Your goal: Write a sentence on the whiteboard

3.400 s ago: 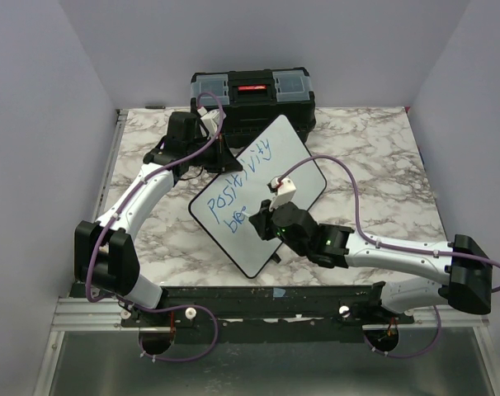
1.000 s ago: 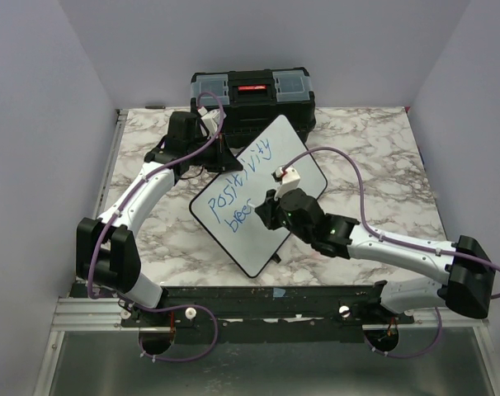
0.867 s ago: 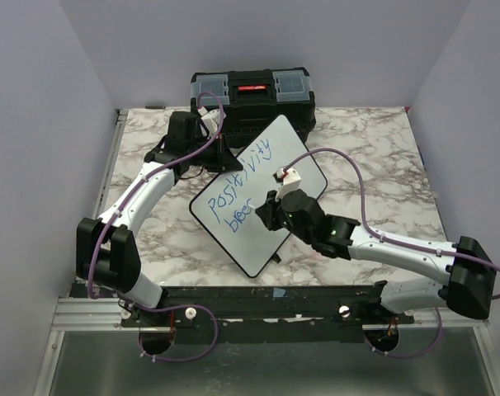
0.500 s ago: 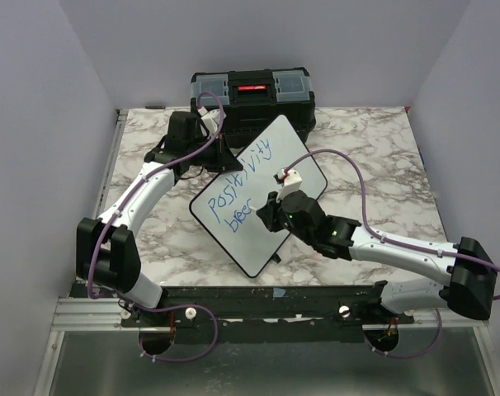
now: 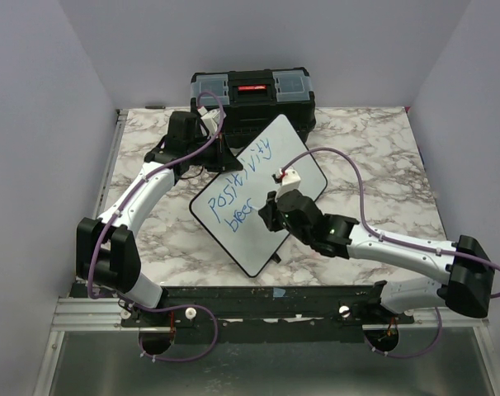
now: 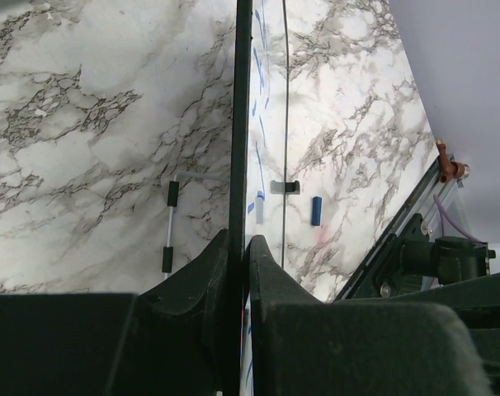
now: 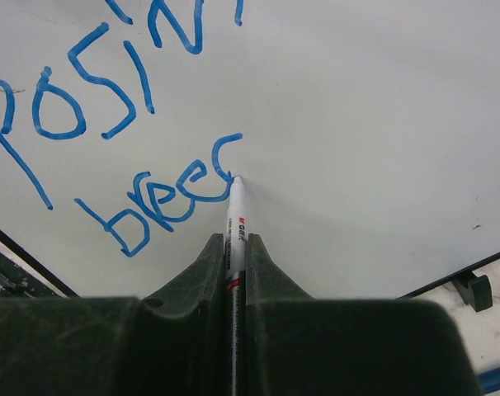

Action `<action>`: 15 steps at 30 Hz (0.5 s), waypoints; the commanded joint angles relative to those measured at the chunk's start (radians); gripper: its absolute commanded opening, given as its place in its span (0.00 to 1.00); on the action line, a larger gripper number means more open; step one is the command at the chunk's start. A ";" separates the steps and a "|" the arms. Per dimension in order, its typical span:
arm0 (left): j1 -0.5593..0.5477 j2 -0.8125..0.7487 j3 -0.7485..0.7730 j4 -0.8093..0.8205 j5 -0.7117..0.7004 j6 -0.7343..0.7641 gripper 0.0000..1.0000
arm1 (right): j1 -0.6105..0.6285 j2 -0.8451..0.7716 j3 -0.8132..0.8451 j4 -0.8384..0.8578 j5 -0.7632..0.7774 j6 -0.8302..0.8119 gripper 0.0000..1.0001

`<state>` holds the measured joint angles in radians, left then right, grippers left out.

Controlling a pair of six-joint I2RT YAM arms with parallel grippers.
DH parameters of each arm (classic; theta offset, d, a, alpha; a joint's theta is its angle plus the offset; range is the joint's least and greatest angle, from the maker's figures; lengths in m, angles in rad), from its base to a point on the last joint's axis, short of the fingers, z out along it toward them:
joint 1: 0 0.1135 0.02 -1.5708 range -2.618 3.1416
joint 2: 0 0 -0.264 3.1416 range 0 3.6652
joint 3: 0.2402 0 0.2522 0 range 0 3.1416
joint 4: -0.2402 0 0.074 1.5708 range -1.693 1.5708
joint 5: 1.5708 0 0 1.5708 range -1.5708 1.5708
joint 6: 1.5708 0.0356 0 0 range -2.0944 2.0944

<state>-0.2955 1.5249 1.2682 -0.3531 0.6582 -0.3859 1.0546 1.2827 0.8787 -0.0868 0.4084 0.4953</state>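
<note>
Table (image 5: 382,157): marble-patterned.

Whiteboard (image 5: 250,247): at table centre, skewed, long axis running from 7 to 1 o'clock.

Left hand (image 6: 238,243): clamped on the board's 10 o'clock edge, steadying it.

Right hand (image 7: 233,247): clamped on a marker (image 7: 236,216), over the board's middle.

Sentence (image 7: 114,130): "positivity" stands on the upper line; the lower line reads "bree" plus an open curve. The marker tip touches the board at that curve's end.

Assessment: second word in hand, its "d" apparently half-formed. The next move calls for a tall stem closing the curve, tip kept in contact, then an "s".
</note>
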 commanded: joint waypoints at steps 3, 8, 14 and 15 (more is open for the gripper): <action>-0.007 0.004 0.027 0.012 -0.038 0.065 0.00 | -0.001 0.065 0.071 -0.034 0.058 -0.037 0.01; -0.007 0.003 0.025 0.013 -0.037 0.068 0.00 | 0.000 0.109 0.124 -0.015 0.062 -0.058 0.01; -0.007 0.004 0.023 0.013 -0.037 0.070 0.00 | 0.000 0.147 0.177 -0.004 0.062 -0.078 0.01; -0.007 0.003 0.023 0.014 -0.037 0.070 0.00 | 0.000 0.151 0.183 -0.005 0.062 -0.082 0.01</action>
<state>-0.2943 1.5253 1.2682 -0.3523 0.6582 -0.3843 1.0546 1.3830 1.0313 -0.0990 0.4671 0.4347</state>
